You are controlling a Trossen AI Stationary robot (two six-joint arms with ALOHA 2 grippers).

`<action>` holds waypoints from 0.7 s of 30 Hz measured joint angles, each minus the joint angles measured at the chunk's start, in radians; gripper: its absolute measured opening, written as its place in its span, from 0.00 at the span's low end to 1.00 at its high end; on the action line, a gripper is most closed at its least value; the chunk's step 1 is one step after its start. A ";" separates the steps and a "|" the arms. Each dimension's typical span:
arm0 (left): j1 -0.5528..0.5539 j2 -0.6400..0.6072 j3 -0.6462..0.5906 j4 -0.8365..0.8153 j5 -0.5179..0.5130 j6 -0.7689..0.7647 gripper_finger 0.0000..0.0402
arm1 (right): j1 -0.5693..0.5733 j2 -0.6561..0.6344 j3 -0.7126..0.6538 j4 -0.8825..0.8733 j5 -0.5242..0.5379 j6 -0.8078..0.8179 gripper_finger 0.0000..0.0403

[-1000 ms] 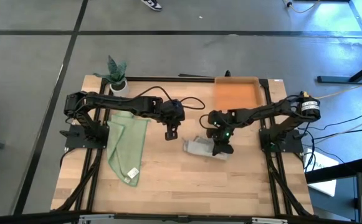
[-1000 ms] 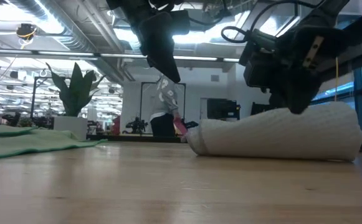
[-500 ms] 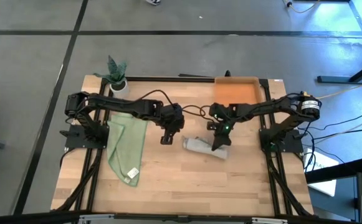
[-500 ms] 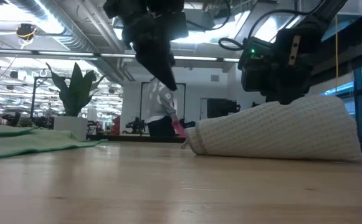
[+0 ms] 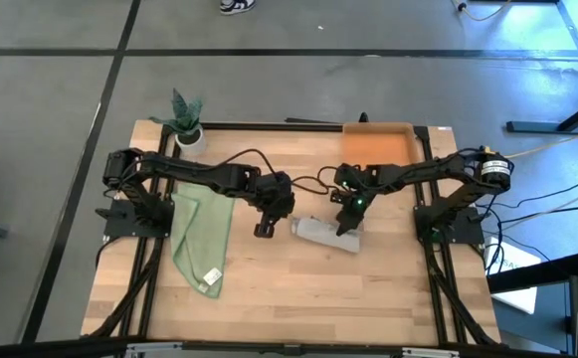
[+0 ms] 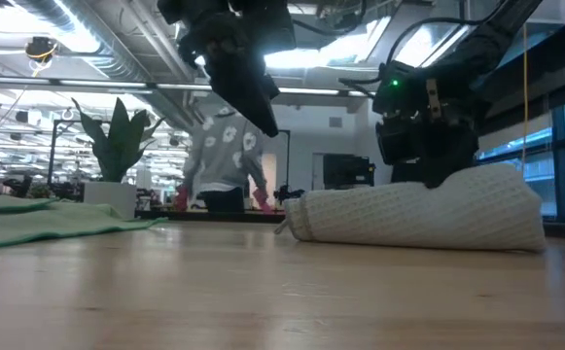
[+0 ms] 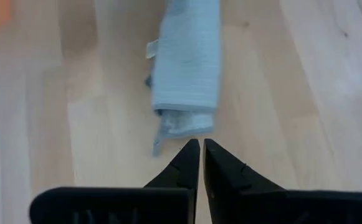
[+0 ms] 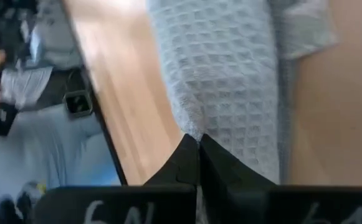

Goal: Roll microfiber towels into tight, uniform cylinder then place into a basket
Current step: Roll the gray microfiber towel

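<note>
A potted plant (image 5: pixel 186 117) stands at the wooden table's (image 5: pixel 289 288) far-left corner.

White markings like "6N" show on the right gripper.

A pale wooden tabletop (image 5: pixel 269 288) stands on grey concrete floor (image 5: pixel 50 119) crossed by dark lines; ceiling lights (image 6: pixel 306 58) glow while a person (image 6: pixel 219 160) stands beyond.
</note>
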 joint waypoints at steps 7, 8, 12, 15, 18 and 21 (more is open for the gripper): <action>-0.019 0.000 0.000 0.000 -0.001 0.006 0.03 | -0.002 0.000 0.000 -0.101 0.159 0.091 0.01; -0.020 0.000 0.000 0.000 -0.001 0.006 0.03 | -0.002 0.000 0.000 -0.114 0.178 0.092 0.01; -0.021 0.000 0.000 0.003 0.000 0.006 0.03 | -0.002 0.000 0.000 -0.156 0.250 0.094 0.02; -0.021 0.000 -0.007 0.045 0.000 0.009 0.03 | -0.002 0.000 0.000 -0.177 0.299 0.093 0.02; -0.021 0.015 -0.041 0.138 -0.001 0.036 0.03 | -0.002 0.000 0.000 -0.180 0.319 0.092 0.02; -0.022 0.042 -0.068 0.275 -0.001 0.080 0.03 | -0.002 0.000 0.000 -0.178 0.320 0.092 0.02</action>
